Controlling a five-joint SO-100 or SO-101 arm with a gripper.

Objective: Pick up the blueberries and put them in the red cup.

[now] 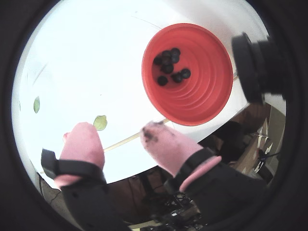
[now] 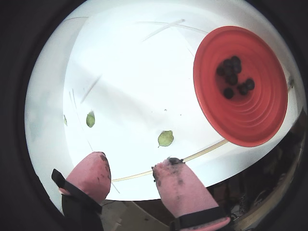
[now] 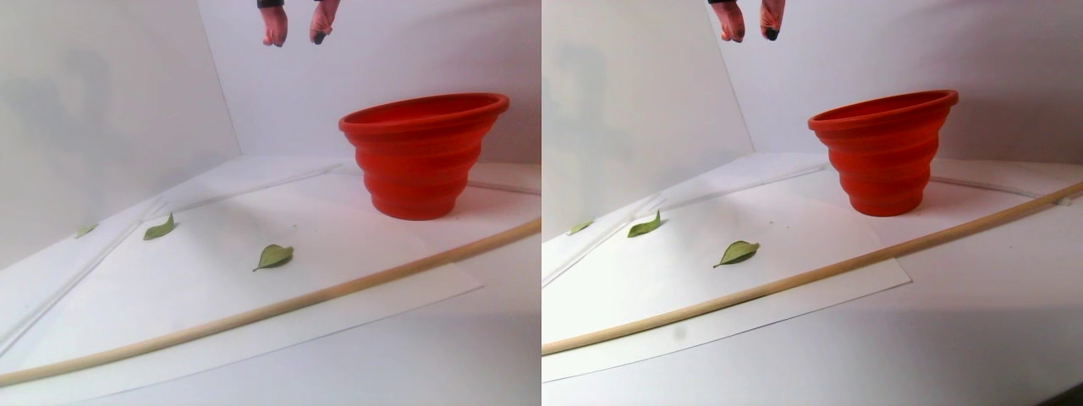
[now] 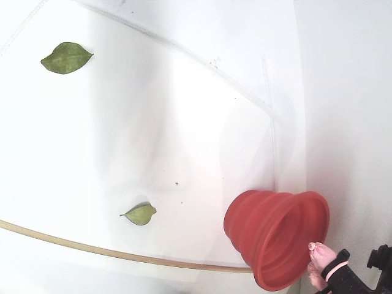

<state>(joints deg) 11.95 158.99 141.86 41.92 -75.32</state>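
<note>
1. Your hand [image 1: 118, 132] is open: both wrist views show the two pink fingers [image 2: 91, 173] well apart with nothing between them, and the right-hand fingertip in those views is smudged dark
2. In the stereo pair view the hand [image 3: 296, 35] hangs at the top edge, well above the tabletop [image 3: 406, 338] and left of the cup [image 3: 419, 156]
3. The cup [image 1: 192, 72] stands upright on the white sheet; in both wrist views it sits to the upper right of the fingers
4. The berries [image 1: 169, 65] lie clustered in the bottom of the cup; you can count about seven dark rounds there, though they overlap and the exact number is hard to tell. The other wrist view shows the same cluster [image 2: 234, 77]
5. You can see no berry on the sheet in any view
6. A thin wooden stick [image 3: 254, 313] lies across the sheet in front of the cup, apart from it
7. Green leaves rest on the sheet: one [image 3: 274, 255] just behind the stick, another [image 3: 159, 227] farther left, and a third small one [image 3: 85, 229] near the wall
8. In the fixed view the cup [image 4: 275, 236] appears at the lower right, with the fingers just beside its rim
</note>
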